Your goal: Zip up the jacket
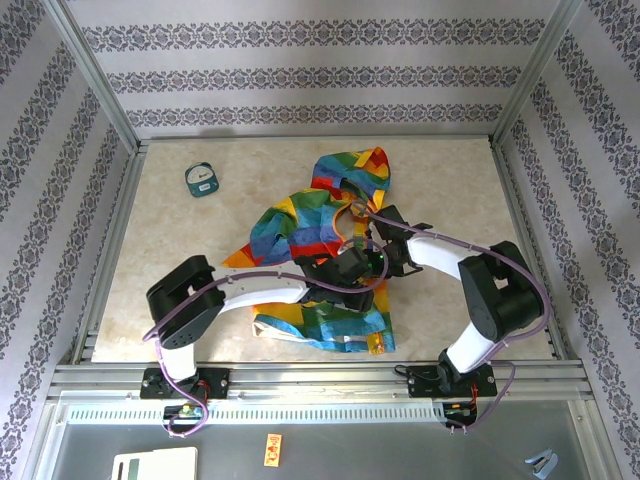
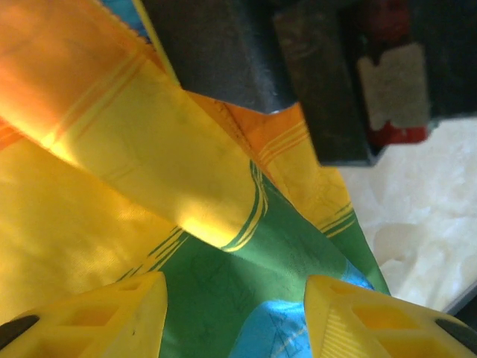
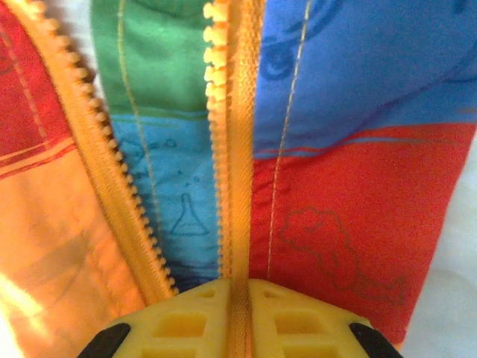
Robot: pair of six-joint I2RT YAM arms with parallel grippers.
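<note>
On jacket [image 3: 358, 97] zipper [image 3: 238, 186], right hand [image 3: 240, 294] clamped tight.

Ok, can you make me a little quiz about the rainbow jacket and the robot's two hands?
1. True or false: the right hand is pinching the jacket by its zipper edge.
2. Pick one: just past the right hand, the two rows of zipper teeth are A) zipped together, B) apart, C) covered by a cloth.
3. Fill the gap: the left hand sits over yellow, green and blue cloth with its fingers ____.
Key: 1 true; 2 B; 3 apart.
</note>
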